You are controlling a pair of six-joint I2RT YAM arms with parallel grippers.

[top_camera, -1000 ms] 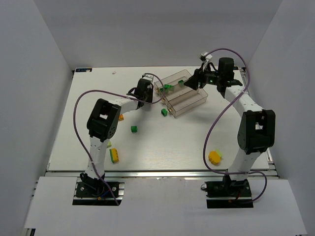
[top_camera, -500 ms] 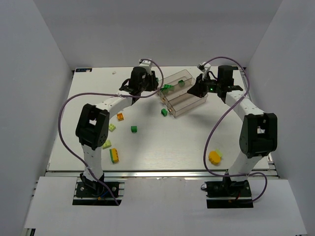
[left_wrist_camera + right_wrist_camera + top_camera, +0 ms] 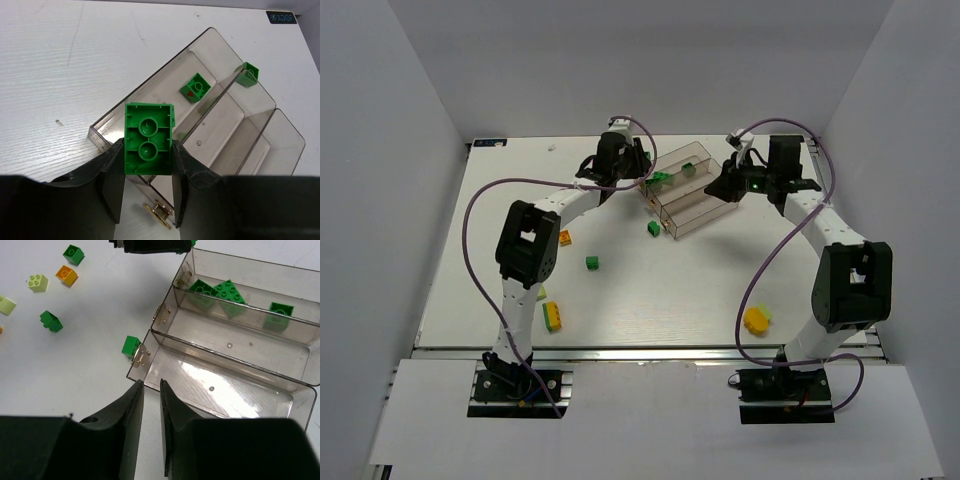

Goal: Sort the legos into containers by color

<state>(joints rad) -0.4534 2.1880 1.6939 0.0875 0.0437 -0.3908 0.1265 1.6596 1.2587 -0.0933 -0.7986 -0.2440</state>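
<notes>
Drop-off step, left arm. Left tool (image 3: 148, 150) is clenched on a green brick (image 3: 148, 120), held studs-down by its long sides, hanging over the left end of the tray (image 3: 710, 205), which sits near the far edge, right of middle. The held brick overlaps the end wall of the far trough (image 3: 165, 80). That trough already has green bricks (image 3: 202, 288), three in the right wrist view, so it looks like the green one. The middle trough and near trough (image 3: 220, 385) look bare. Right tool (image 3: 150, 390) hangs over the near side of the tray, fingers pinched almost together with nothing between them. Loose on the surface: a green one (image 3: 654, 228) just beside the tray's near-left corner, another green (image 3: 591, 262) toward the middle, an orange one (image 3: 564, 238) left of it, a yellow-green stack (image 3: 552, 315) toward the near-left corner, and a yellow one (image 3: 755, 320) near the near edge on the right. Next move, my guess: nudge the left tool further over the far trough so the brick clears the end wall, lower a bit, release. Then the right arm can go for the yellow one, which is closest to it. Most of the sorting is not yet done.
</notes>
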